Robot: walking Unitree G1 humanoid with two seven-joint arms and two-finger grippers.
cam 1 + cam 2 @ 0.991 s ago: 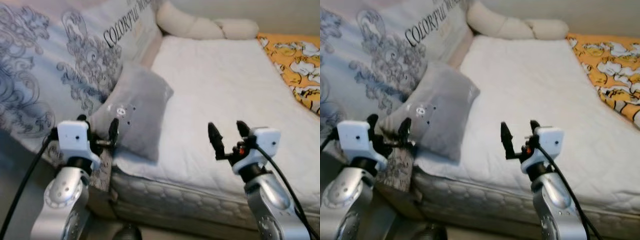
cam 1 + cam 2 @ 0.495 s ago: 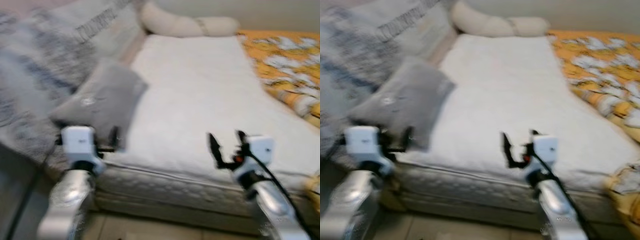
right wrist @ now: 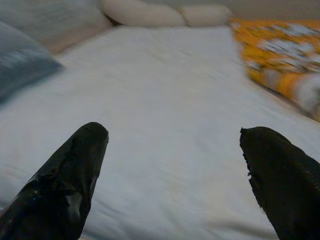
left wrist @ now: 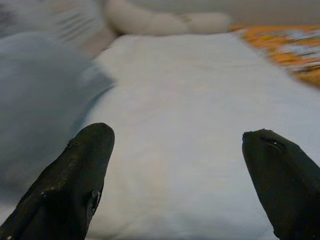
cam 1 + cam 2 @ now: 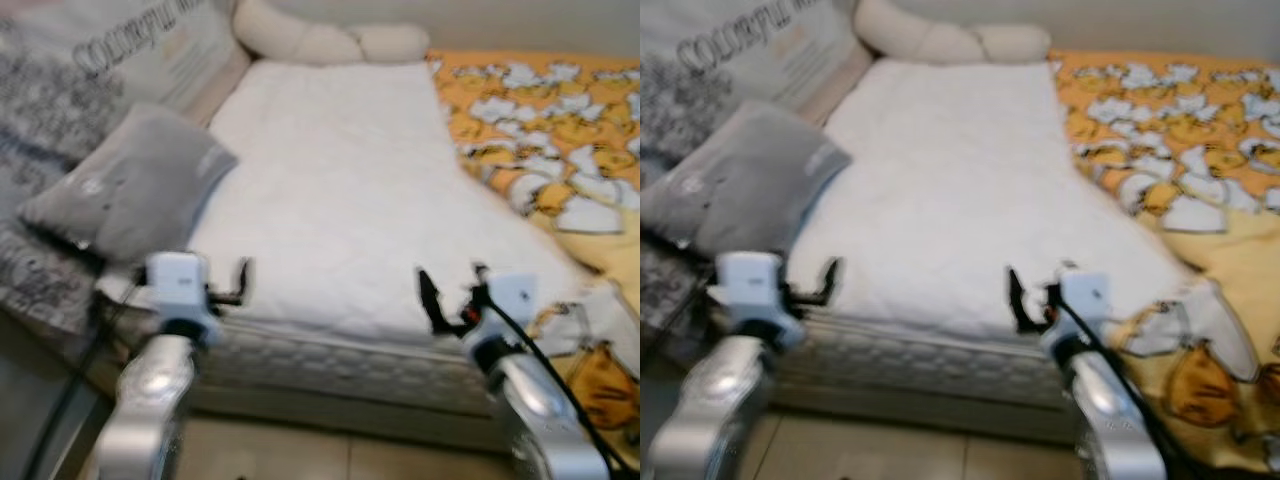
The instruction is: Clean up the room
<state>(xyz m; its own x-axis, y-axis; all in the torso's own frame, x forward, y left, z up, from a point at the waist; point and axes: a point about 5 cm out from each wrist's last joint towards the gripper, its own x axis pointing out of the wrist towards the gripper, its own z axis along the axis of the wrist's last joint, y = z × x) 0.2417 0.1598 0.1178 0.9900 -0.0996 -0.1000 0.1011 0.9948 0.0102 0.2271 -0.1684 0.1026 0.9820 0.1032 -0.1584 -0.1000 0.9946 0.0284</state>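
Facing the near edge of the mattress, both grippers hover just before it with fingers spread and nothing between them: the left gripper by the near left corner, the right gripper toward the near right corner. A grey pillow lies at the left edge against a patterned cushion, a cream bolster runs along the far edge, and an orange quilt covers the right edge, spilling off the near right corner.
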